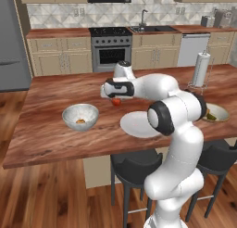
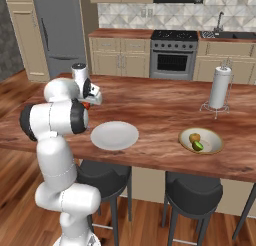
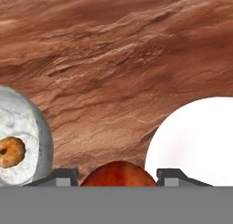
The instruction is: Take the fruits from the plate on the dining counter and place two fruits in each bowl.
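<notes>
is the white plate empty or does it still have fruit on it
Empty: the plate shows bare white, and the red fruit sits between the fingers above the counter.

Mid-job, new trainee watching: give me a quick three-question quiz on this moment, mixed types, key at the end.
1. True or false: the plate has no fruit on it.
2. What does the gripper hold? A) orange fruit B) red fruit C) nothing
3. How many fruits lie in the beige bowl, and how many in the grey bowl?

Key: 1 true. 2 B. 3 two in the beige bowl, green and orange-brown; one in the grey bowl, the orange fruit.
</notes>
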Tool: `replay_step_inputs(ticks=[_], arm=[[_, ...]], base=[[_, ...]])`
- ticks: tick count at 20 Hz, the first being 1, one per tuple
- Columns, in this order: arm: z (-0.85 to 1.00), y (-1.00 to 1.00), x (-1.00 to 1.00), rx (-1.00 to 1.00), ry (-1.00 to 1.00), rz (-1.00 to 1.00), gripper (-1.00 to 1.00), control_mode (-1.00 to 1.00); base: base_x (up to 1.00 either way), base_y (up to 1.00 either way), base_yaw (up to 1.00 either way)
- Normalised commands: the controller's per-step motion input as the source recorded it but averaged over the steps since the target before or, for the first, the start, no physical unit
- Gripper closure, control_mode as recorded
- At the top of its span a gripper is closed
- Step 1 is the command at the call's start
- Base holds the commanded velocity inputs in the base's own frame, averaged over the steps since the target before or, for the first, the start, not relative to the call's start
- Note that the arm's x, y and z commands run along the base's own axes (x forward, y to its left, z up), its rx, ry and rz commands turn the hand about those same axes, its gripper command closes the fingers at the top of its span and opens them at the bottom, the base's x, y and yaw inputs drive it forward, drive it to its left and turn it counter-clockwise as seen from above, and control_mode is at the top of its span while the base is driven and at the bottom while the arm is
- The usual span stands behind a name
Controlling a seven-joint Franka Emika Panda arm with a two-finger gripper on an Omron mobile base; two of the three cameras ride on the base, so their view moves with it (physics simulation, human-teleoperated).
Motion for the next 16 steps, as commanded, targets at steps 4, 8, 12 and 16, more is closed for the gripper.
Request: replay_step_inputs(ticks=[4, 8, 12, 16], arm=[[0.44, 1.0, 0.0, 0.0, -0.09, 0.08, 1.0, -1.0], [0.52, 0.65, 0.0, 0.04, -0.09, 0.05, 1.0, -1.0], [0.01, 0.66, 0.01, 0.0, 0.02, 0.0, 1.0, -1.0], [-0.45, 0.37, 0.0, 0.0, 0.0, 0.0, 1.0, -1.0]], base=[[0.0, 0.0, 0.0], [0.0, 0.0, 0.0], [0.0, 0.0, 0.0], [0.0, 0.0, 0.0]])
